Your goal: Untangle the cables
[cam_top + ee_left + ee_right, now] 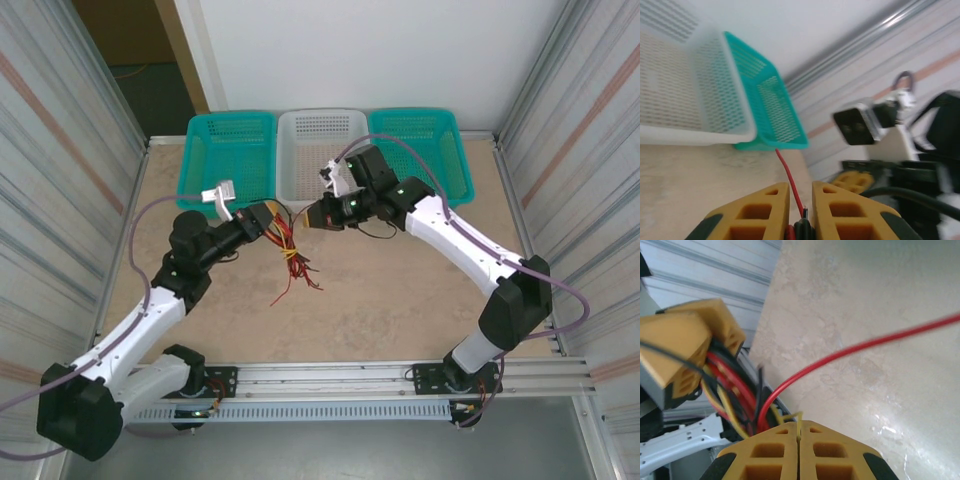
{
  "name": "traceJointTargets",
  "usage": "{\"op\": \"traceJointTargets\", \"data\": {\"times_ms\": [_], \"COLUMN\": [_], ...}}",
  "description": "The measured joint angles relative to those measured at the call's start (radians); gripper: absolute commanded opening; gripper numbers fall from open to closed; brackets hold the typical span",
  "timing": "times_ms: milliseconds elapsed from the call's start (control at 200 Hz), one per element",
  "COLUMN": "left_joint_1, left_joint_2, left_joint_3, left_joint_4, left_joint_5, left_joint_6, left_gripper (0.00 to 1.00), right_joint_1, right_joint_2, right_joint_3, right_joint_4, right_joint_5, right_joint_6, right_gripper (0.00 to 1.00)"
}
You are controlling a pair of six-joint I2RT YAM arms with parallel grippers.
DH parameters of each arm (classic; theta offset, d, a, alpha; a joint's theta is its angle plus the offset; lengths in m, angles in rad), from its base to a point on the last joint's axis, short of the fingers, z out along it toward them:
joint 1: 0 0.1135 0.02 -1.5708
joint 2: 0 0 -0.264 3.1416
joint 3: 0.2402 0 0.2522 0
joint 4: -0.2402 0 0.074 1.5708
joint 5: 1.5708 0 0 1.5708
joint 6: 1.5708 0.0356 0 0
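The cables (292, 258) are a bundle of thin red, black and pale yellow wires hanging over the middle of the table, loose ends dangling above the tabletop. My left gripper (272, 222) is shut on the bundle; in the left wrist view red and black wires (800, 227) are pinched deep between its yellow fingers (757, 212), and one red wire (788, 177) sticks out forward. My right gripper (308, 217) faces it closely from the right. In the right wrist view that gripper (799, 424) is shut on a pale yellow wire (792, 416), and a red wire (840, 356) loops past.
Three baskets stand along the table's far edge: a teal basket (230, 150), a white basket (320, 140) and another teal basket (420, 145). Corrugated metal walls close both sides. Bare tabletop (400, 300) lies in front of the grippers.
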Motion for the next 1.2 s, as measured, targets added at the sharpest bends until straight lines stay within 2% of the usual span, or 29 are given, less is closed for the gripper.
{"op": "traceJointTargets", "data": {"times_ms": [145,331,626,726,802,912,1042,1107,1202], "left_joint_1": [0.0,0.004,0.013,0.011,-0.007,-0.09,-0.161,-0.165,-0.165], "left_joint_2": [0.04,0.076,0.171,0.174,0.158,0.095,0.052,0.05,0.05], "left_joint_3": [0.001,0.031,0.097,0.098,0.098,0.108,0.155,0.179,0.184], "left_joint_4": [0.166,0.298,0.523,0.528,0.501,0.406,0.328,0.301,0.275], "left_joint_5": [0.046,0.022,-0.181,-0.268,-0.353,-0.526,-0.699,-0.776,-0.851], "left_joint_6": [-0.116,-0.218,-0.32,-0.302,-0.233,-0.06,0.137,0.216,0.296], "left_gripper": [0.0,0.0,0.0,0.0,0.0,0.0,0.0,0.0,0.0], "right_joint_1": [-0.047,-0.048,0.008,0.045,0.07,0.101,0.118,0.122,0.143], "right_joint_2": [-0.005,-0.004,0.039,0.085,0.102,0.096,0.033,-0.039,-0.168], "right_joint_3": [-0.13,-0.274,-0.464,-0.518,-0.543,-0.566,-0.578,-0.578,-0.547], "right_joint_4": [0.22,0.563,1.156,1.334,1.423,1.485,1.454,1.361,1.128], "right_joint_5": [-0.105,-0.174,-0.159,-0.124,-0.092,-0.053,-0.028,-0.021,-0.006], "right_joint_6": [0.045,0.193,0.515,0.631,0.699,0.753,0.764,0.727,0.619], "right_gripper": [0.0,0.0,0.0,0.0,0.0,0.0,0.0,0.0,0.0]}}
